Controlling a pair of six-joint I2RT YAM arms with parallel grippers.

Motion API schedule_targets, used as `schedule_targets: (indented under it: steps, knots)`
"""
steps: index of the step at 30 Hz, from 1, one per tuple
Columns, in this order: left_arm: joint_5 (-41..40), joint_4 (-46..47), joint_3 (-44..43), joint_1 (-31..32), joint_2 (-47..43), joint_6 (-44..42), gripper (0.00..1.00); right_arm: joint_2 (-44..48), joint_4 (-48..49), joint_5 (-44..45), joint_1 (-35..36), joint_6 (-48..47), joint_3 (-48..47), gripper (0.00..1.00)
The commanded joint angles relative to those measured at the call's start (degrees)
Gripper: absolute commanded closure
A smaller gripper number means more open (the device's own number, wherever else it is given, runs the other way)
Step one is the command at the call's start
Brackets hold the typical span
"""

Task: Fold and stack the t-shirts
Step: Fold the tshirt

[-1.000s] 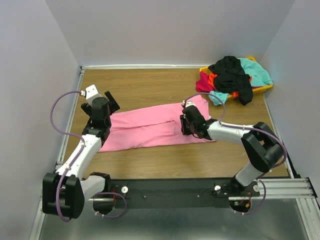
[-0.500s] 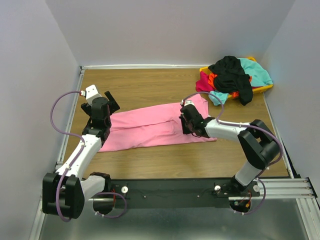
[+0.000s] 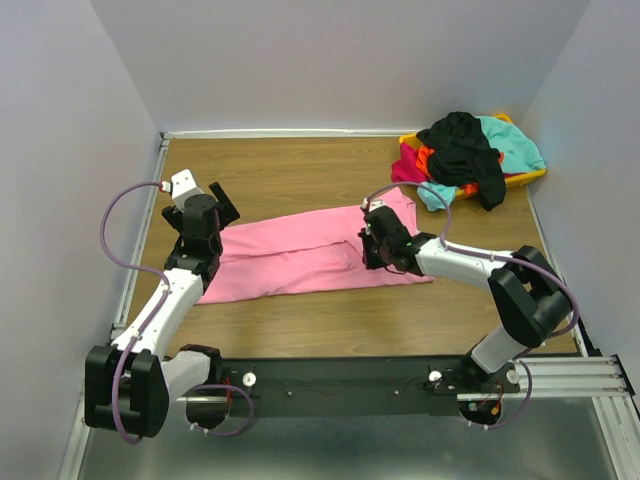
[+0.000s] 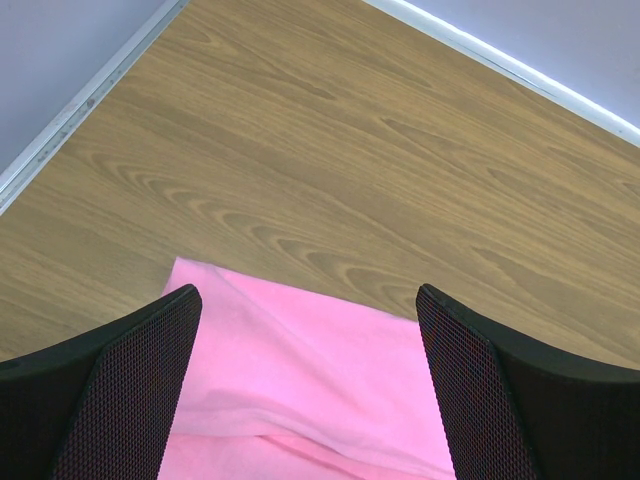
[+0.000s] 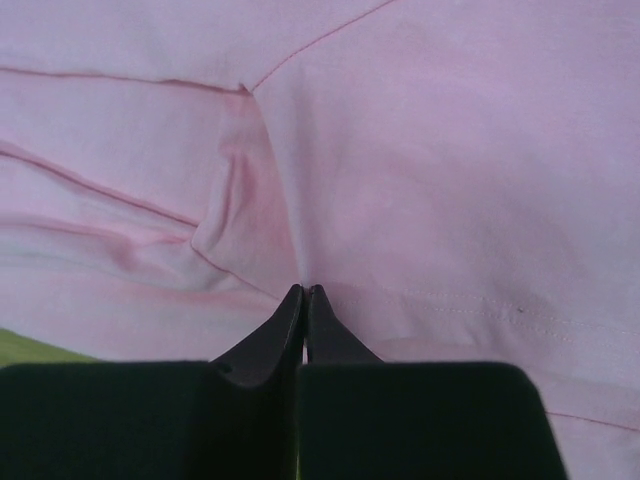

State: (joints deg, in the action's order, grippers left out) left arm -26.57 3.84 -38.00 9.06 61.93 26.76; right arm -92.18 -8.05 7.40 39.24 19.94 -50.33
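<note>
A large bright pink t-shirt (image 3: 290, 255) lies flattened in a long band across the middle of the table. My left gripper (image 3: 222, 208) is open above its left end; in the left wrist view (image 4: 308, 300) the shirt's corner (image 4: 300, 380) lies between the fingers. My right gripper (image 3: 372, 255) is shut at the shirt's right part; in the right wrist view (image 5: 305, 290) its tips pinch the pink cloth (image 5: 430, 180) where a crease starts. Other shirts lie heaped at the back right: black (image 3: 460, 145), teal (image 3: 515, 140), orange-red (image 3: 430, 160), magenta (image 3: 405, 165).
The heap of shirts sits in a yellow bin (image 3: 530, 178) in the back right corner. White walls close the table on the left, back and right. A black rail (image 3: 340, 385) with the arm bases runs along the near edge.
My right gripper has shifted slightly on the pink shirt, first a little left, then back right. The left arm has not moved.
</note>
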Motion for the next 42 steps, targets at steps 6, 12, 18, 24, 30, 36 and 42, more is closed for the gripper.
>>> schedule_targets:
  steps: [6,12,18,24,30,36,42]
  knots:
    - [-1.9,0.3,0.4,-0.3,-0.6,-0.6,0.04,0.9,-3.1,-6.6,-0.2,0.6,-2.7,0.73]
    - [-3.1,-1.3,-0.6,-0.4,1.4,0.0,0.04,0.2,-3.2,-1.1,-0.4,0.4,-11.3,0.37]
    - [-4.6,-2.8,-1.4,-0.5,3.9,0.6,0.04,-7.6,-2.8,-3.2,-1.0,-1.7,-20.8,0.37]
    - [-8.8,-4.7,-1.5,-0.9,5.6,2.4,0.05,-15.1,-2.1,-8.6,-3.6,-3.2,-28.5,0.37]
    - [-2.8,-4.1,0.4,-7.6,9.4,5.3,0.06,-20.5,-1.2,-13.6,-10.0,-2.5,-30.7,0.37]
    - [1.1,-1.4,2.4,-14.9,12.1,5.8,0.11,-20.0,1.7,-16.7,-17.8,-2.3,-25.8,0.36]
    - [9.6,1.8,0.1,-18.5,19.0,3.5,0.20,-18.5,4.9,-17.0,-22.5,-1.7,-19.9,0.36]
